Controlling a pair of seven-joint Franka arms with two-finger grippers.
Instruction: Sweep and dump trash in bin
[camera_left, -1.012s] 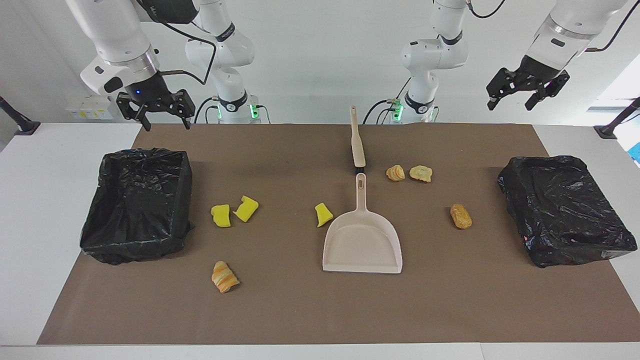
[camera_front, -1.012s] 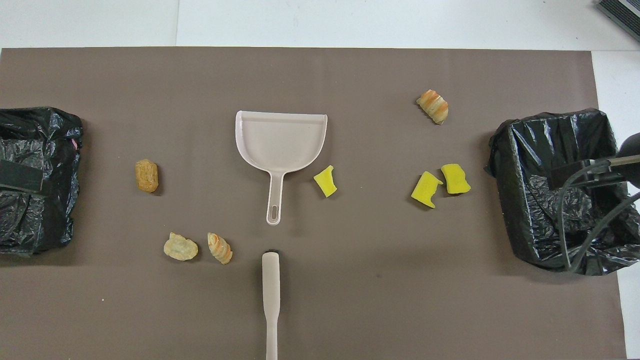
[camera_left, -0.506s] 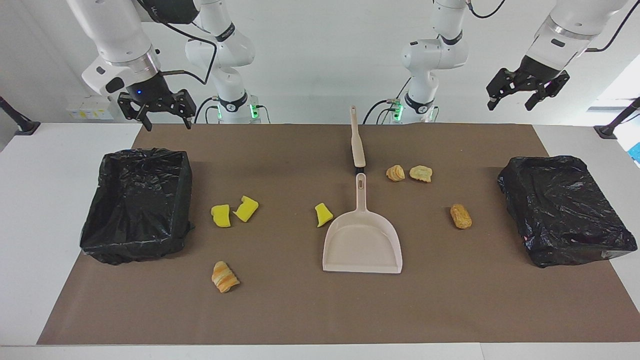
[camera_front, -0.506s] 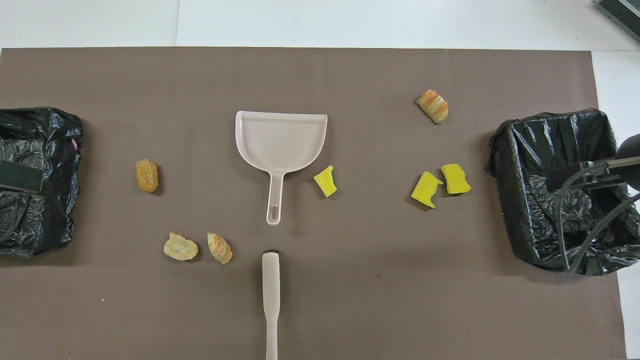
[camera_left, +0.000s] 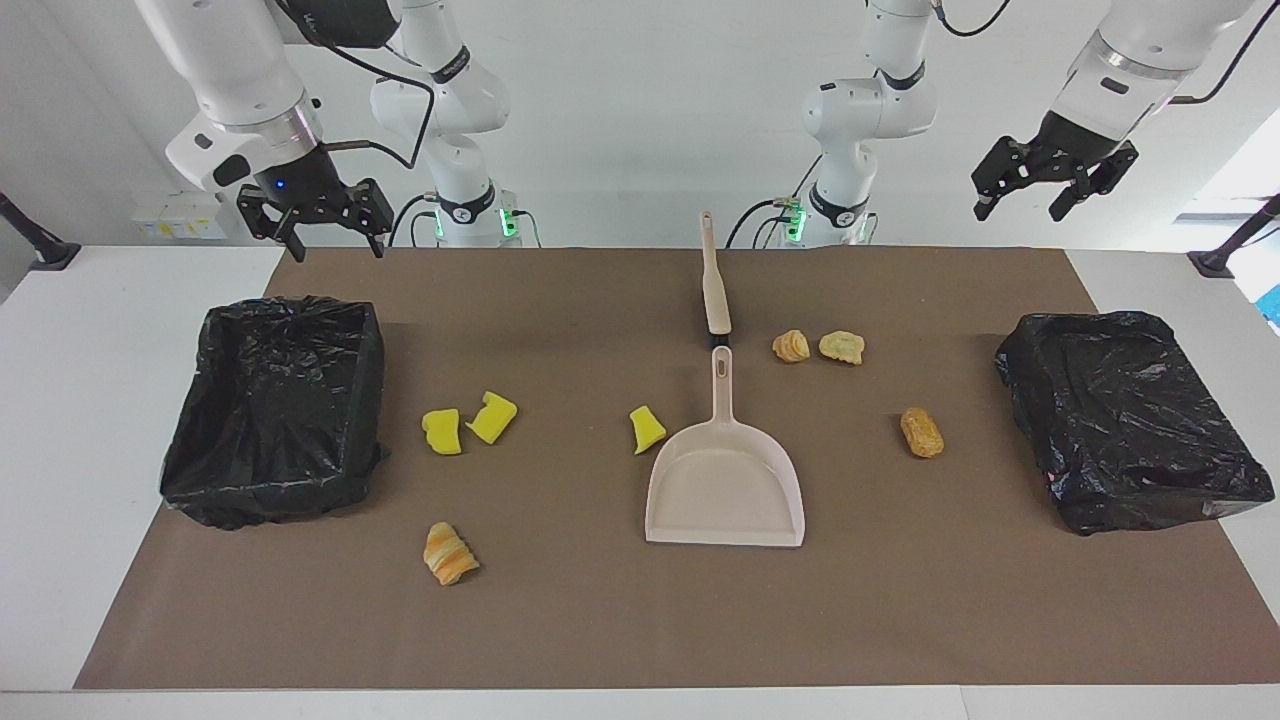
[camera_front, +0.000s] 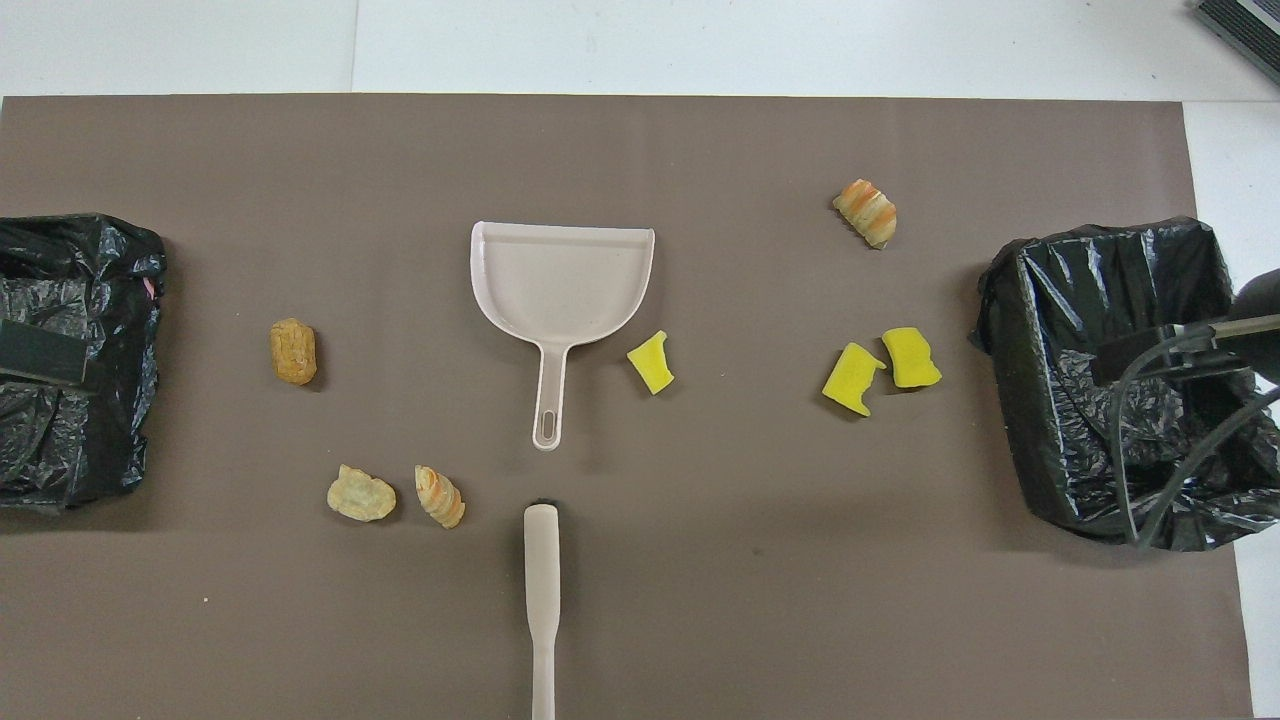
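While overhead view misses both, facing view shows left hand (camera_left: 1052, 189), right hand (camera_left: 318, 219) raised, fingers apart.

Worktop (camera_left: 620, 620), access as I see it:

- Middle: dustpan (camera_left: 724, 490) lies flat with its handle toward the robots; brush (camera_left: 713, 285) lies in line just nearer them. Together they split the middle lane.
- Right arm's end: black-lined bin (camera_left: 275, 405) blocks the edge. Two yellow sponge chunks (camera_left: 465, 425) lie just beside it, a ridged pastry (camera_left: 449, 553) farther out. A third sponge piece (camera_left: 646, 428) sits close to the dustpan.
- Left arm's end: second bin (camera_left: 1130, 420); a brown lump (camera_left: 921, 432) between it and the dustpan; two pastries (camera_left: 817, 346) beside the dustpan handle.
- Free room: I have the wide strip farthest from the robots, and the strip nearest them either side of the brush.
- Both tools hang high, open, over the worktop's two ends: right tool (camera_left: 318, 228), left tool (camera_left: 1040, 195).
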